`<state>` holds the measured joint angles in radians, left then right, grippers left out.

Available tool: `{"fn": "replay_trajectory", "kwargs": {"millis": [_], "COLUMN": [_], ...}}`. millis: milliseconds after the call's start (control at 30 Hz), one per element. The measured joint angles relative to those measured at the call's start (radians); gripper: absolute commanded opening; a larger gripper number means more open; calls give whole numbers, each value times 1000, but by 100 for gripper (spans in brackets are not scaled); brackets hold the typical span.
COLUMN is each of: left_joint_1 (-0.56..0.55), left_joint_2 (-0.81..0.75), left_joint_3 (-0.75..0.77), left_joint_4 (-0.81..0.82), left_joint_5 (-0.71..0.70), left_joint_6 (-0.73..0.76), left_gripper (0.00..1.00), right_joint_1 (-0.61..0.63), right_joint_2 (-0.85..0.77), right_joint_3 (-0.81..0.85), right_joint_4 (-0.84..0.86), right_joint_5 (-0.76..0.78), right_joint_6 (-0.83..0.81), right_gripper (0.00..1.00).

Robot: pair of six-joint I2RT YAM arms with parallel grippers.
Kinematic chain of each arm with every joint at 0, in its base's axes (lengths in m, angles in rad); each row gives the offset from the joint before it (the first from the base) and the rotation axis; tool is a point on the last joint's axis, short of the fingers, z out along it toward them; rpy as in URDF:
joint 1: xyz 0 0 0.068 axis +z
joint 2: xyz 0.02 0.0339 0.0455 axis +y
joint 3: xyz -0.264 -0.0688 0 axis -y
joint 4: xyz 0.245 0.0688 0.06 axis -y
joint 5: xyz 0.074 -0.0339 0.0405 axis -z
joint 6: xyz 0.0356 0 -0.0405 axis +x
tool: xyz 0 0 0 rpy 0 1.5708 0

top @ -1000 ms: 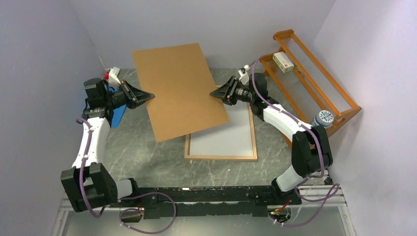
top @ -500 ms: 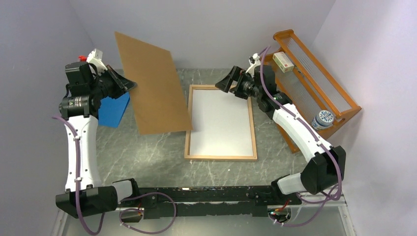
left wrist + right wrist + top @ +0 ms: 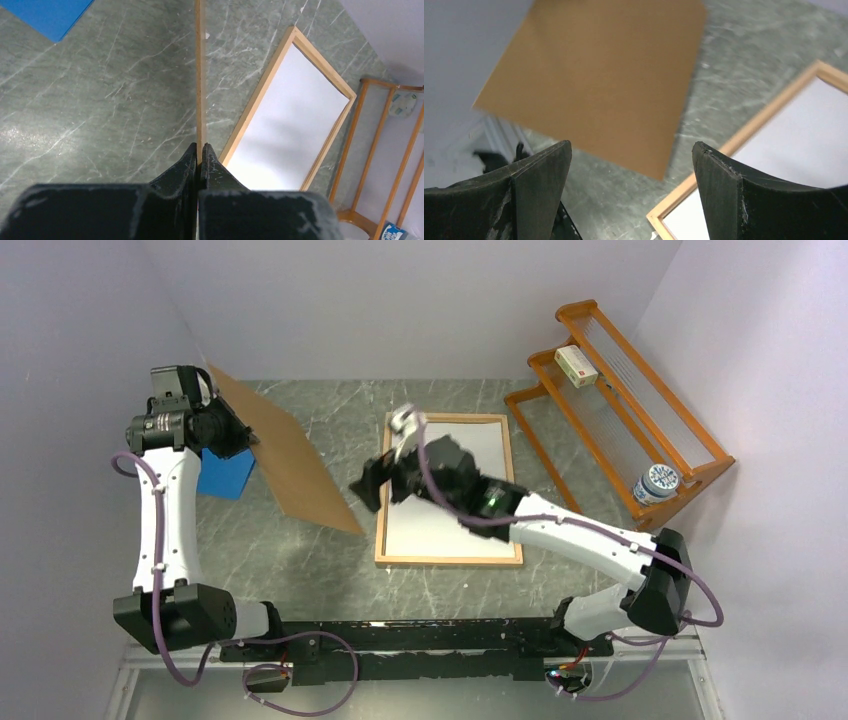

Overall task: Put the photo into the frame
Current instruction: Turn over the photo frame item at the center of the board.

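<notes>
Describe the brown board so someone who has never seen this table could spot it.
On the grey marble table, look left. The left gripper pinches a thin brown board there, between the blue sheet and the wooden frame. Unlike both, it is brown and tilted up, not lying flat.

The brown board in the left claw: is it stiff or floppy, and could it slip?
Probably stiff: the brown board, pinched at one edge by the left claw, shows no sag. Likely light, since it looks very thin edge-on. It may pivot in so small a grip.
</notes>
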<state>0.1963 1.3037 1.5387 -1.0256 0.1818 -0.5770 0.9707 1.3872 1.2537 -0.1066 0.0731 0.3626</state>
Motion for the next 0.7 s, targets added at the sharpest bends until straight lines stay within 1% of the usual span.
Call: {"fn": "replay_trajectory", "kwargs": {"millis": [133,233,333,533,600,700], "left_joint_1": [-5,-6,-6,-6,-6,-6], "left_joint_2": [27,29,29,27,26,20], "left_joint_3": [40,68,83,83,83,83], "left_joint_4": [-26,-35,-36,-52,-58,-61], "left_joint_5": [-3,-3,-2,6,9,15], "left_joint_6": [-19,-26,-30,-37,-38,-38], "left_gripper": [2,3,3,3,3,3], "right_joint_1": [187,276,321,357,364,370], "right_joint_2": [4,35,83,222,271,340], "right_joint_3": [-97,-135,-154,-139,-119,-80], "right_joint_4": [165,274,359,488,507,536], "right_joint_5": [31,59,101,221,249,307], "right_joint_6": [-213,-353,-460,-612,-643,-676], "right_gripper": [94,93,92,87,84,72]}}
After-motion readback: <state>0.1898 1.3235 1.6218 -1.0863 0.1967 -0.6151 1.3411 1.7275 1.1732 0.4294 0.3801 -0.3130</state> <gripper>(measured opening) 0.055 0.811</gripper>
